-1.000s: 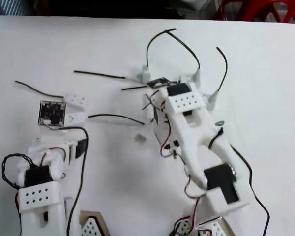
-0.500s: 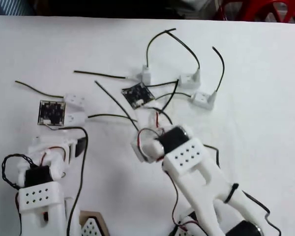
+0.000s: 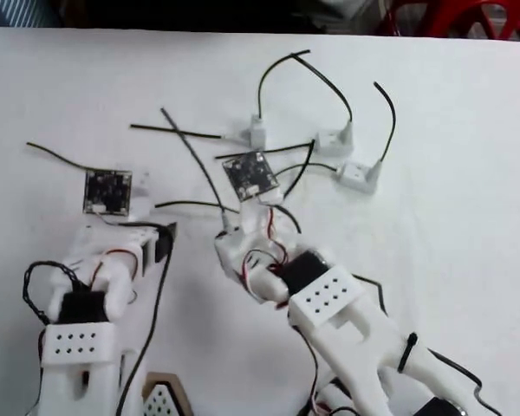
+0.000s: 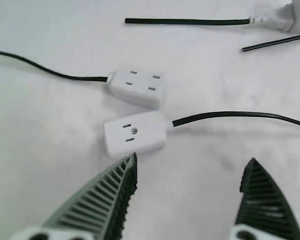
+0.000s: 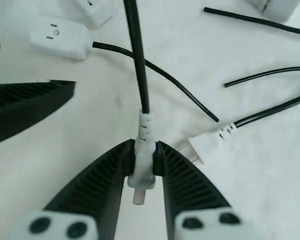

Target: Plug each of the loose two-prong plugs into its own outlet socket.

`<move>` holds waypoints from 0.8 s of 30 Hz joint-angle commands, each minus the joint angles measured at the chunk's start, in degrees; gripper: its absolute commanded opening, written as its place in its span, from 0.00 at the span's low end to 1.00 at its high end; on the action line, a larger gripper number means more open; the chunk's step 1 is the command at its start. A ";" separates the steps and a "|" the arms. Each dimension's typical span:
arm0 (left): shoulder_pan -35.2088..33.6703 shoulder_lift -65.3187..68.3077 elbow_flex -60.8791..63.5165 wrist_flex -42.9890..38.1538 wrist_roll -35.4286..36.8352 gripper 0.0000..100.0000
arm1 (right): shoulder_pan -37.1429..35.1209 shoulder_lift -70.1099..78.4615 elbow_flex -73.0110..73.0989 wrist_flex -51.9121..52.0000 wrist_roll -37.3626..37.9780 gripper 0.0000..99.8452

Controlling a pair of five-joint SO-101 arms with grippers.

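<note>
White plug (image 5: 142, 162) on black cord (image 5: 136, 60) is clamped in right jaws; left jaws stand open.

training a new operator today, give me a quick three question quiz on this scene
1. Fill in: ___ white plastic outlet sockets lie ahead of the left pincer in its wrist view.
2. The right pincer is shut on: A) a white two-prong plug with black cord B) an outlet socket C) nothing
3. True or false: the left pincer is shut on a socket.
Key: 1 two; 2 A; 3 false.
</note>
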 commanded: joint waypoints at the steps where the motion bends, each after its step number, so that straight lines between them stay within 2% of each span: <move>1: 5.49 -1.10 -5.54 -1.49 1.41 0.33 | -2.51 -1.80 -0.18 -1.45 -0.70 0.02; 11: 12.09 -1.10 -10.11 -1.49 5.71 0.33 | -3.03 -7.69 2.37 -1.27 -0.53 0.02; 18: 18.95 -1.10 -11.78 -1.05 5.36 0.33 | -3.03 -13.32 5.54 -1.36 -0.18 0.02; 24: 20.62 -1.10 -11.87 0.35 5.36 0.33 | -2.68 -13.32 5.54 -1.36 -0.09 0.02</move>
